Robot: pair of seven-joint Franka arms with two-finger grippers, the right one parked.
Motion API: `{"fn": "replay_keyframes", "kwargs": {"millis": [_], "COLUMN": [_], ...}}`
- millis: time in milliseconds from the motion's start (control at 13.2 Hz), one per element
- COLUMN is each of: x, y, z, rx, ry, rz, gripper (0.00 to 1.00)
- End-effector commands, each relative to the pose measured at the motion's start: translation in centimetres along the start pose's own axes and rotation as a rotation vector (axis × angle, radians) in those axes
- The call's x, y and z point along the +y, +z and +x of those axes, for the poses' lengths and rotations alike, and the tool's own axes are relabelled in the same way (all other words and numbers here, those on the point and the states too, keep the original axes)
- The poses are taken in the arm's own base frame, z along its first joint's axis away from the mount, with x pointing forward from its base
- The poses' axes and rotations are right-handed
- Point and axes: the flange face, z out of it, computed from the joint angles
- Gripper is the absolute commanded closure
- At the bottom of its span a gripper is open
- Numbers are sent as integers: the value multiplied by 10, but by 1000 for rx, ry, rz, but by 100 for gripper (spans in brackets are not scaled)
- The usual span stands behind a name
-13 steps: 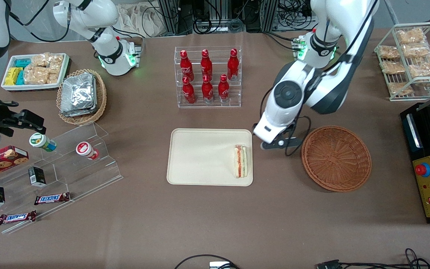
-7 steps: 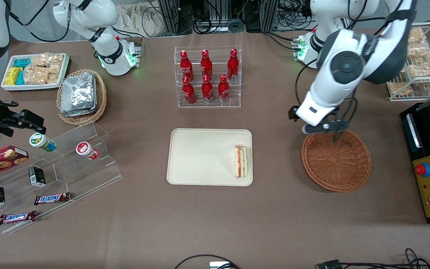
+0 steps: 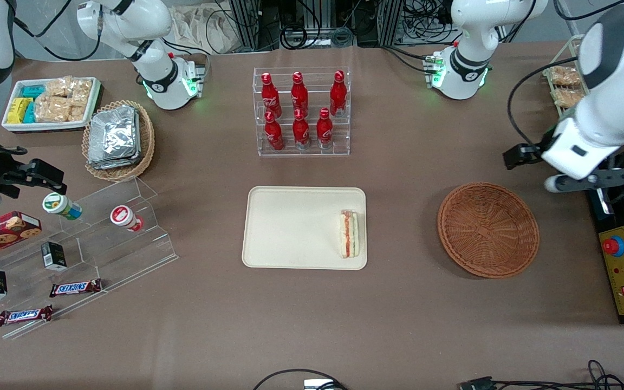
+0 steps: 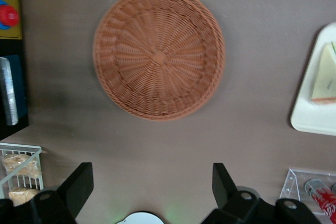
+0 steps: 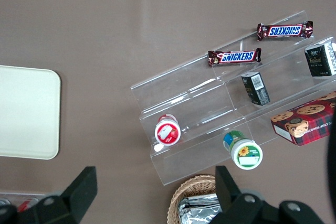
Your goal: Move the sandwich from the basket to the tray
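Note:
The sandwich (image 3: 349, 234) lies on the cream tray (image 3: 290, 227), near the tray's edge that faces the basket, its red and green filling showing. The reddish-brown woven basket (image 3: 488, 229) holds nothing. My gripper (image 3: 588, 181) hangs high over the table, past the basket toward the working arm's end and apart from both. In the left wrist view the gripper (image 4: 152, 182) is open with only bare table between its fingers; the basket (image 4: 159, 53), a corner of the tray (image 4: 310, 119) and the sandwich (image 4: 325, 74) show there too.
A black control box with a red button (image 3: 623, 260) sits under the gripper's end of the table. A wire rack of snack packs (image 3: 561, 86) stands farther from the camera. A rack of red bottles (image 3: 301, 111), a foil-pack basket (image 3: 118, 140) and an acrylic step shelf (image 3: 101, 227) stand elsewhere.
The gripper left the tray's edge, passed over the basket's rim and swung up toward the working arm's end of the table. The sandwich stayed on the tray.

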Motion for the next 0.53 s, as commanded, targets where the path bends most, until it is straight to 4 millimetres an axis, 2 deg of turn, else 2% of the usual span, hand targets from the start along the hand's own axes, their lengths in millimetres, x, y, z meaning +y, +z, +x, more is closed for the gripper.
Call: {"fn": "replay_keyframes", "kwargs": {"millis": [0,453], "x": [-24,-26], "y": [-15,-15], "z": [7,7], "rx": [16,26], "ry": [82,144], "rz": [-10,1], "gripper": [0,0]}}
